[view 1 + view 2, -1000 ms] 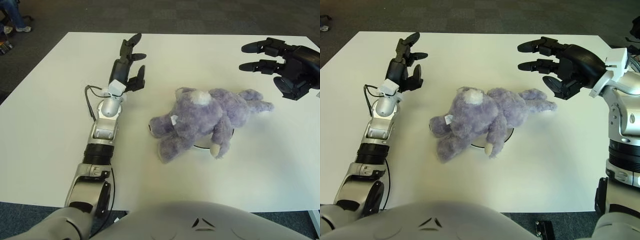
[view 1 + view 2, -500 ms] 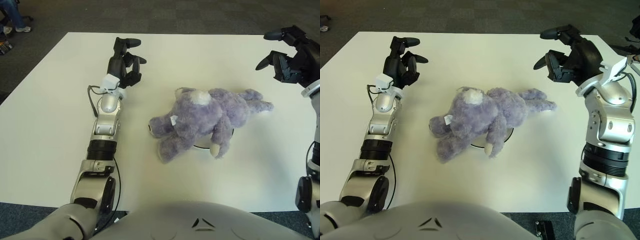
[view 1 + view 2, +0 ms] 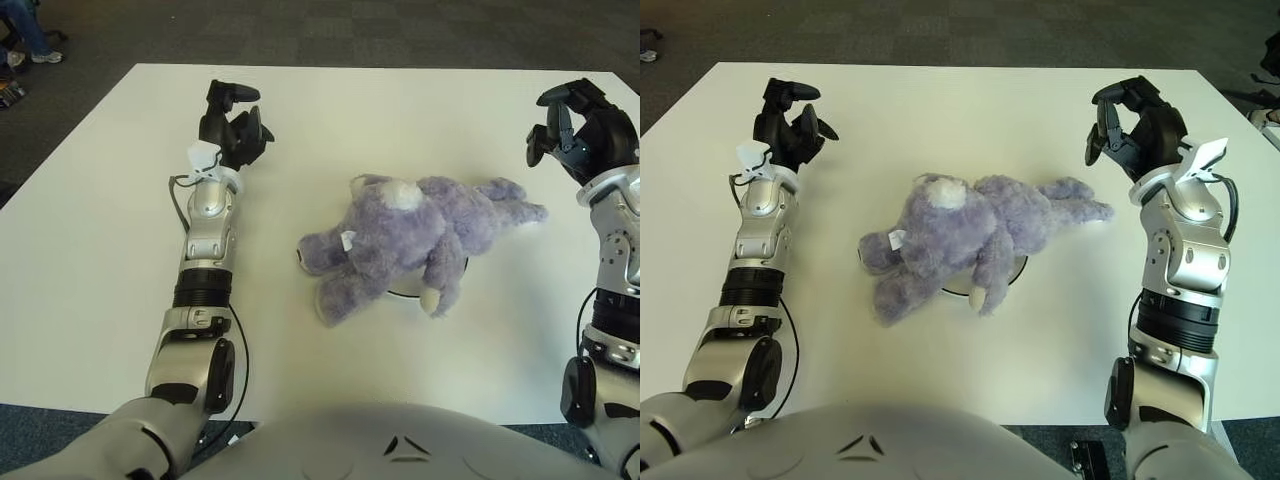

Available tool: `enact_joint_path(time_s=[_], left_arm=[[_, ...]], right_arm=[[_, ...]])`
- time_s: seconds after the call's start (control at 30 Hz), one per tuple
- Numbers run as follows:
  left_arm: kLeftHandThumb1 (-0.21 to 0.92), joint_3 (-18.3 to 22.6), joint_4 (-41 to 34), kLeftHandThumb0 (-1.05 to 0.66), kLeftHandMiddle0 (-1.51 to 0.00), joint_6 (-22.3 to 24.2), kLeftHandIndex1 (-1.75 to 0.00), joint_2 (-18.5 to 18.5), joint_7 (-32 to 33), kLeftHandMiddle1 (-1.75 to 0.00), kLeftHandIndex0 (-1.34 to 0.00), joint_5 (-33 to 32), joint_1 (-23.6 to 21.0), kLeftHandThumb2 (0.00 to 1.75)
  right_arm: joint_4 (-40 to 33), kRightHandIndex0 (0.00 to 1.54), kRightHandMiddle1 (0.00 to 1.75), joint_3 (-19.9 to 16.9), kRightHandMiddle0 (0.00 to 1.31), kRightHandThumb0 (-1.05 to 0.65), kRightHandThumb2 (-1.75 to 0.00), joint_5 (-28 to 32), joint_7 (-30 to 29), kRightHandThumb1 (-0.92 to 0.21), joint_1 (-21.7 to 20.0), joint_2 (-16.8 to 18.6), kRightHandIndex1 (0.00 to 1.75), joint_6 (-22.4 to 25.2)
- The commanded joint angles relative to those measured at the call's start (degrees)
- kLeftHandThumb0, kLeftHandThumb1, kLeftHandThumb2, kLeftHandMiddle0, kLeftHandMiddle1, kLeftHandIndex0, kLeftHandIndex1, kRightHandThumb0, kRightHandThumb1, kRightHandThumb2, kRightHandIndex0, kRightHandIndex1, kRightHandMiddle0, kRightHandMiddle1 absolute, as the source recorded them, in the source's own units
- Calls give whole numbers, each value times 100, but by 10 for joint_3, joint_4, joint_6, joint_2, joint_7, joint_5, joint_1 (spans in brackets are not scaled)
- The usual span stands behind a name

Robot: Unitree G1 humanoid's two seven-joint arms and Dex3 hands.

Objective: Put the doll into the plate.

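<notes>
The fluffy purple plush doll (image 3: 970, 240) lies mid-table, sprawled over a white round plate (image 3: 1018, 272) that barely peeks out beneath it. The left hand (image 3: 788, 118) and right hand (image 3: 1130, 130), fingers curled and empty, flank it. Overhanging limbs could tip the doll off the plate.

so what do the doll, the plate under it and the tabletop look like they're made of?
Doll: soft plush, fuzzy lavender pile with a white patch on top, so likely synthetic fur over stuffing. Plate: only a thin white rim with a dark edge shows beneath it; material cannot be told. Table: smooth matte white, flat and even, probably laminate or painted board.
</notes>
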Motion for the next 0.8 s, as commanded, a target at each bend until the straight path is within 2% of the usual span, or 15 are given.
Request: enact_joint_path(time_s=[0.0, 0.37, 0.5, 0.77], left_arm=[[70, 9, 17, -38, -97, 5, -175, 0, 3, -175, -33, -11, -12, 83], [66, 23, 39, -39, -103, 20, -175, -5, -20, -175, -35, -54, -1, 88], [66, 23, 36, -39, -102, 28, -175, -9, -21, -175, -35, -62, 7, 88], [65, 22, 41, -39, -103, 31, -175, -12, -20, -175, -36, -60, 14, 89]], right_arm=[[15, 114, 172, -7, 35, -38, -82, -7, -9, -69, 7, 7, 175, -18], [26, 106, 175, 5, 37, -39, -90, -16, -53, -64, 19, 35, 175, -9], [64, 106, 175, 16, 38, -39, -92, -30, -70, -63, 16, 55, 175, -34], [100, 106, 175, 19, 40, -40, -97, -43, -85, -59, 15, 71, 175, -64]])
